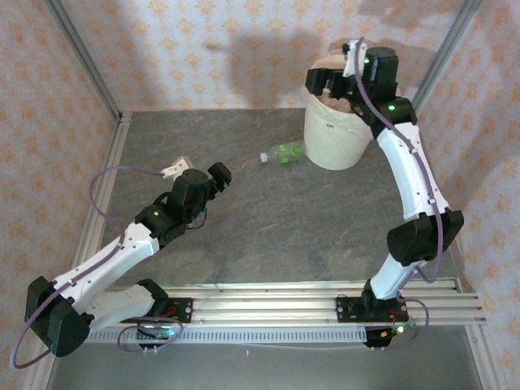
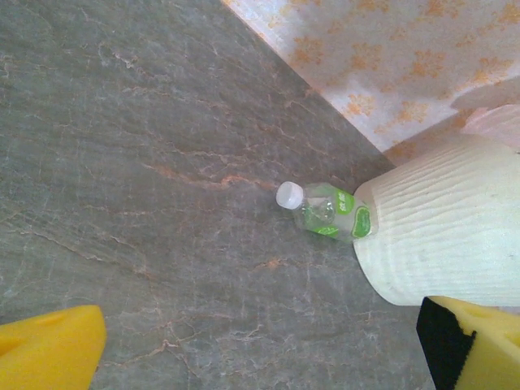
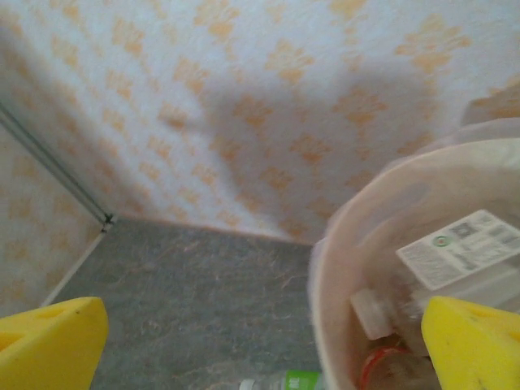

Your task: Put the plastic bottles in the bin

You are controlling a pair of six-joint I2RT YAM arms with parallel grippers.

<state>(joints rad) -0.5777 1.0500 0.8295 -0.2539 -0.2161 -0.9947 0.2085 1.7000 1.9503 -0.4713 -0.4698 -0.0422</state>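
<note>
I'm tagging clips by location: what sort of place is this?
Likely a staged robot test cell, not a real room: wallpaper-patterned panels held in a metal frame, a grey stone-look tabletop, and a left arm and right arm bolted to an aluminium rail.

A small clear bottle with a white cap and a green label lies on its side on the table. It is just beside the bin, on the bin's left in the top view. Its cap points away from the bin, and its base is at the bin's ribbed wall; whether they touch cannot be told.

The bin is round and cream-white, standing upright near the far wall, with a pinkish translucent liner folded over its rim. Inside lie more bottles, among them a clear one with a white printed label. A white cap and something reddish also show below it.
</note>
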